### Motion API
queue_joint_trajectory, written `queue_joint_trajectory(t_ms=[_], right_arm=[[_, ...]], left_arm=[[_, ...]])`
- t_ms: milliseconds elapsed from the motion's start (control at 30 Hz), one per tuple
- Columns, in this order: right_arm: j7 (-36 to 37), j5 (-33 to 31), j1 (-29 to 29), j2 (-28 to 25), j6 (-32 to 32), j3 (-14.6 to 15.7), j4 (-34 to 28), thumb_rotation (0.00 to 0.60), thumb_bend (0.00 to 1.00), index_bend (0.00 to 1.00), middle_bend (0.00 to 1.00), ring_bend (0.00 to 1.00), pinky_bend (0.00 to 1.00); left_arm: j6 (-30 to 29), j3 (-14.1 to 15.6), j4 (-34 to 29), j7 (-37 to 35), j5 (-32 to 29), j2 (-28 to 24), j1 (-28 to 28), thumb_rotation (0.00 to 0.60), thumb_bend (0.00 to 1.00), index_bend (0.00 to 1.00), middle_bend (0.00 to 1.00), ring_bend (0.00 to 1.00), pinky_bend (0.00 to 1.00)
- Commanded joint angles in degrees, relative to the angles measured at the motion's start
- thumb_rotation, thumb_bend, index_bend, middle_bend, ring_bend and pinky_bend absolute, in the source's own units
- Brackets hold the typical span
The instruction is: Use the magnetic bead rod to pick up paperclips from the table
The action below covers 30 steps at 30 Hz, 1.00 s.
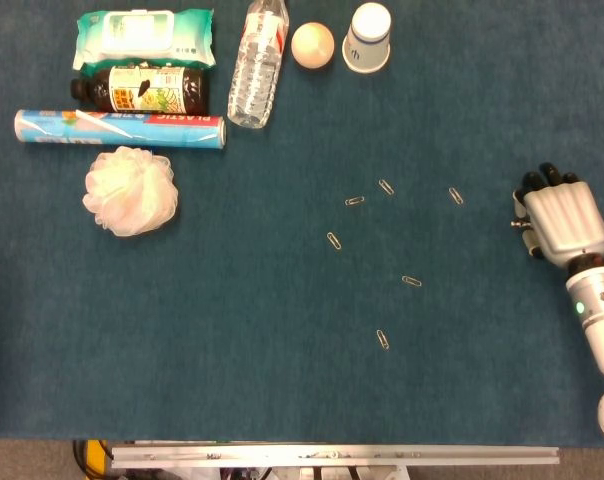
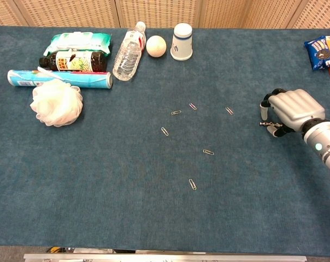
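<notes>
The right hand (image 1: pixel 562 222) lies at the right edge of the surface (image 1: pixel 232 300), back upward, its fingers (image 2: pixel 267 100) curled in around a thin rod (image 2: pixel 267 125) whose tip shows just left of them. The left hand is out of sight. Six small metal paperclips (image 1: pixel 382 339) lie scattered flat at mid-surface, well apart from the hand; the nearest to it (image 1: pixel 456 196) lies to its left. The surface is dark blue felt; at its far edge stand a water bottle (image 1: pixel 258 62) and a paper cup (image 1: pixel 368 37), and at its left a white mesh sponge (image 1: pixel 130 190).
</notes>
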<state>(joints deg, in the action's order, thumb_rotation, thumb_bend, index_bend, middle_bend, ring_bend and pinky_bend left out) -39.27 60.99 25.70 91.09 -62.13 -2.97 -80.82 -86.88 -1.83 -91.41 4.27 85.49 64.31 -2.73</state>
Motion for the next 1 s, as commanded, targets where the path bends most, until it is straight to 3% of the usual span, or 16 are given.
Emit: queue_joint_trajectory(t_ms=[33,1000], right_arm=[[-0.05,-0.22,0.08,0.11,0.08,-0.05,0.1,0.6,0.29,0.49,0.28,0.15,0.3],[-1.01,-1.21,0.68,1.25,0.06,0.2,1.33,0.6,0.3,0.52,0.28,0.15,0.3]], left_arm=[[0.02,0.02,0.03,-0.04,0.0,-0.01,0.01,0.6,0.14,0.42,0.44,0.36,0.53],[-0.33,0.01,-0.01,-0.3,0.25,-0.1,0.19,0.6,0.14,0.42,0.43,0.36,0.53]])
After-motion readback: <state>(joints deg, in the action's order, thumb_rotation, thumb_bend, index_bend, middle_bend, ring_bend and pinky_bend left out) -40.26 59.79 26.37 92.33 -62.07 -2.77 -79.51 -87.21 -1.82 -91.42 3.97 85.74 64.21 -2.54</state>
